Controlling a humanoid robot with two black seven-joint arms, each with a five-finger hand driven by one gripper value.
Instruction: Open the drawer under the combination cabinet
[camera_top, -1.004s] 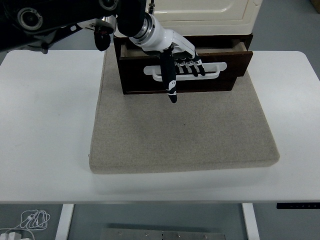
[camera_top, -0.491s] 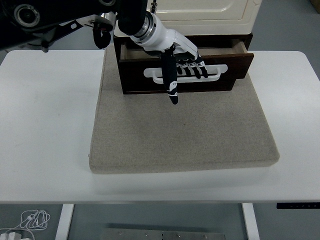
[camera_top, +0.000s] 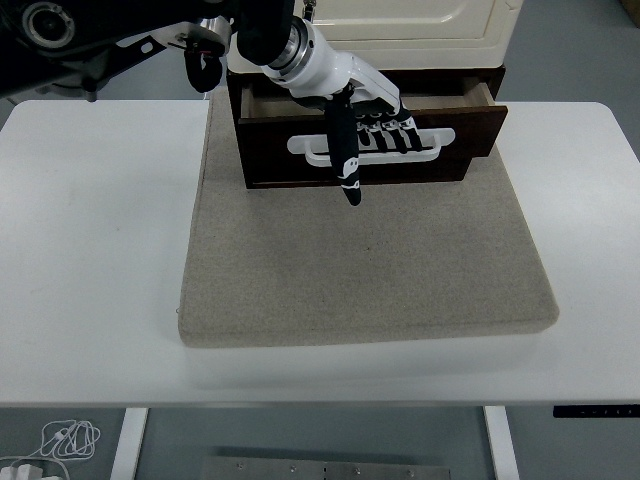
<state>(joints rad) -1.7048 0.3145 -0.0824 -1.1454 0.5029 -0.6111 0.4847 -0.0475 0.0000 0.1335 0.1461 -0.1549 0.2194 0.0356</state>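
The left robot hand (camera_top: 362, 125) holds four open fingers (camera_top: 395, 138) over the white handle (camera_top: 440, 140) of the dark drawer (camera_top: 455, 120), which sits partly open beneath the cream cabinet (camera_top: 420, 25) on a grey mat (camera_top: 370, 270).

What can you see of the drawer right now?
The drawer is dark brown, wood by its look, with a long white slotted handle across its front. It sits under the cream cabinet, pulled partly out over the grey mat, its pale inner rim showing. The left hand has four fingers over the handle, one black finger pointing down over the front.
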